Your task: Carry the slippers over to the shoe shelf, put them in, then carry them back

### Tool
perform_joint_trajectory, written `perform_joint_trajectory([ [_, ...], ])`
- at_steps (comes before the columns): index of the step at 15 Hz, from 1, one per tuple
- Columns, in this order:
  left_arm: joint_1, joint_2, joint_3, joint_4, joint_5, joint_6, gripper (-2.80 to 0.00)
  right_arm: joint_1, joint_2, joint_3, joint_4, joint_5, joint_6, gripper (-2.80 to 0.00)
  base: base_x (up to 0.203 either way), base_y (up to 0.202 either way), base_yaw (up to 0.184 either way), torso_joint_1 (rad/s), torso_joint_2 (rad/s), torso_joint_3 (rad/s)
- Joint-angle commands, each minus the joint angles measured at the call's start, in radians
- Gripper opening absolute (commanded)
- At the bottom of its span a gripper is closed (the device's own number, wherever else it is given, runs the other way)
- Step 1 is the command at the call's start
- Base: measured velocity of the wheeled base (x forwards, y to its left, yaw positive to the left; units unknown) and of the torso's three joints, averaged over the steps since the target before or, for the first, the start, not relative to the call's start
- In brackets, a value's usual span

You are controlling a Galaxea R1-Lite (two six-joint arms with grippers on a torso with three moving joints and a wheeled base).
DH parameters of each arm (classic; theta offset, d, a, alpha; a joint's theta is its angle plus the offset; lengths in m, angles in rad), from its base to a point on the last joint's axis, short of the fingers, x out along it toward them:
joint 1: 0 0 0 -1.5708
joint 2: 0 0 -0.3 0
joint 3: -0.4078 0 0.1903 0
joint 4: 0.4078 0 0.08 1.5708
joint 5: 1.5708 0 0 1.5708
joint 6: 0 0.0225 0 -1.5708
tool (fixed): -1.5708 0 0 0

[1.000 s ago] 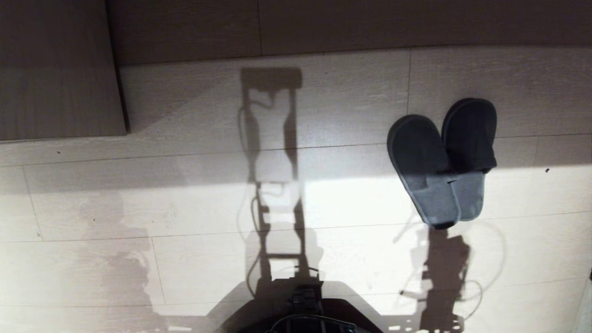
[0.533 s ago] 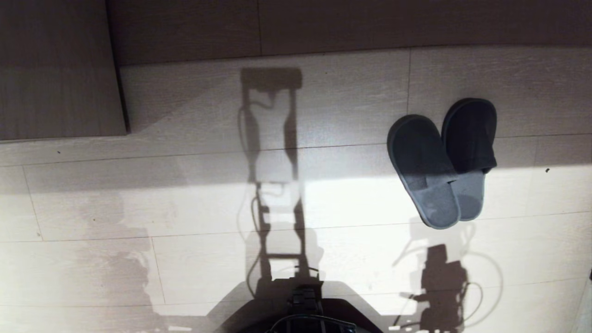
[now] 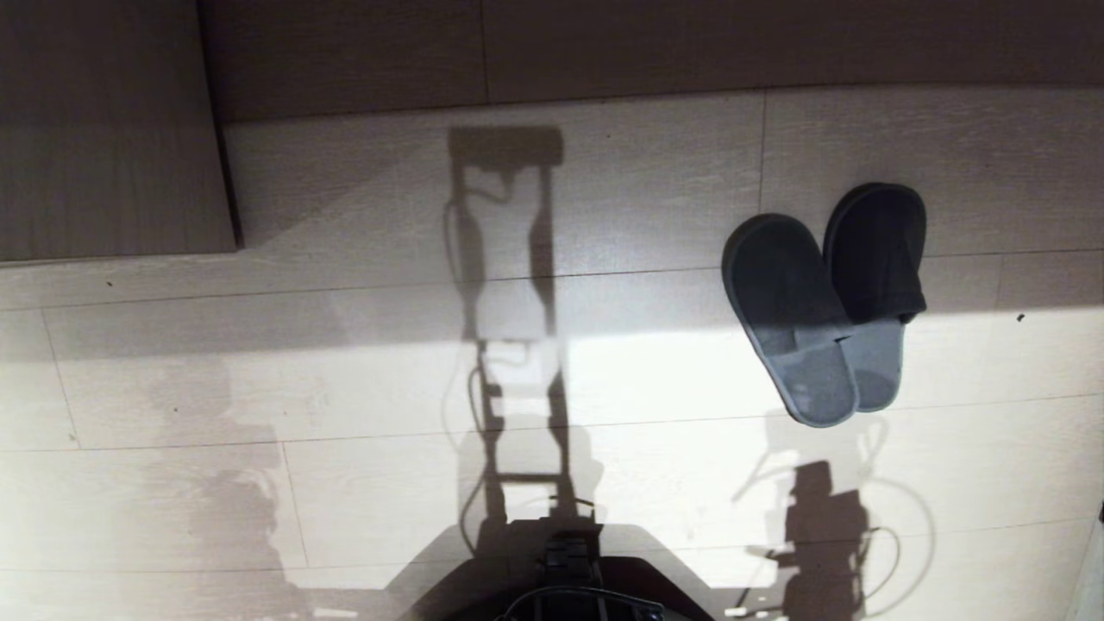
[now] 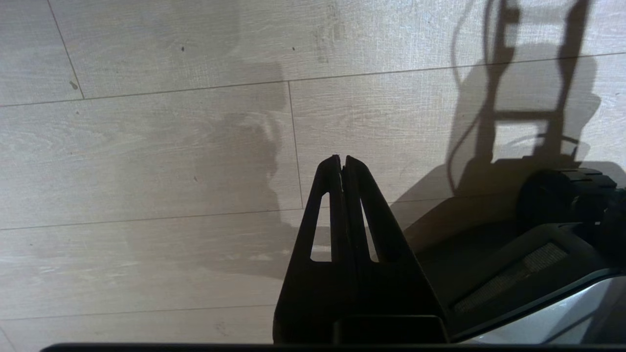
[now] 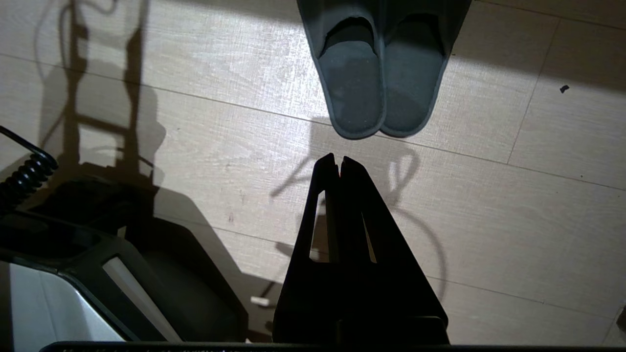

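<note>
Just ahead of my right claw [image 5: 339, 159], fingers pressed together w/ nothing held, slippers [image 5: 379, 68] lie on floor [image 5: 489, 220]; left claw [image 4: 342, 157] likewise, over bare floor.

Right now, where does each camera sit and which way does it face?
Head: high, facing down at the floor and slippers; only the robot's base shows.
Left wrist: behind the shut left gripper, over bare floor beside the base.
Right wrist: behind the shut right gripper, pointing at the slippers' heels.
Head and right wrist share the slippers.
</note>
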Motion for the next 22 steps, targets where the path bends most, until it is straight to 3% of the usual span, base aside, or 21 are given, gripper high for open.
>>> perform_joint_trajectory([
  [1, 0.001, 0.001, -0.001, 0.0, 0.001, -0.001, -2.8, 0.0, 0.002, 0.0, -0.002, 0.002, -0.001, -2.8, 0.0, 0.0, 0.0, 0.0, 0.0, 0.0],
  [7, 0.001, 0.001, 0.0, 0.0, 0.0, -0.004, -2.8, 0.0, 0.002, 0.0, -0.002, 0.008, 0.002, -2.8, 0.0, 0.0, 0.0, 0.001, 0.0, 0.036],
  [22, 0.0, 0.001, 0.0, 0.0, 0.0, -0.004, -2.8, 0.0, 0.002, 0.0, -0.002, 0.008, -0.001, -2.8, 0.0, 0.0, 0.0, 0.002, 0.0, 0.197],
])
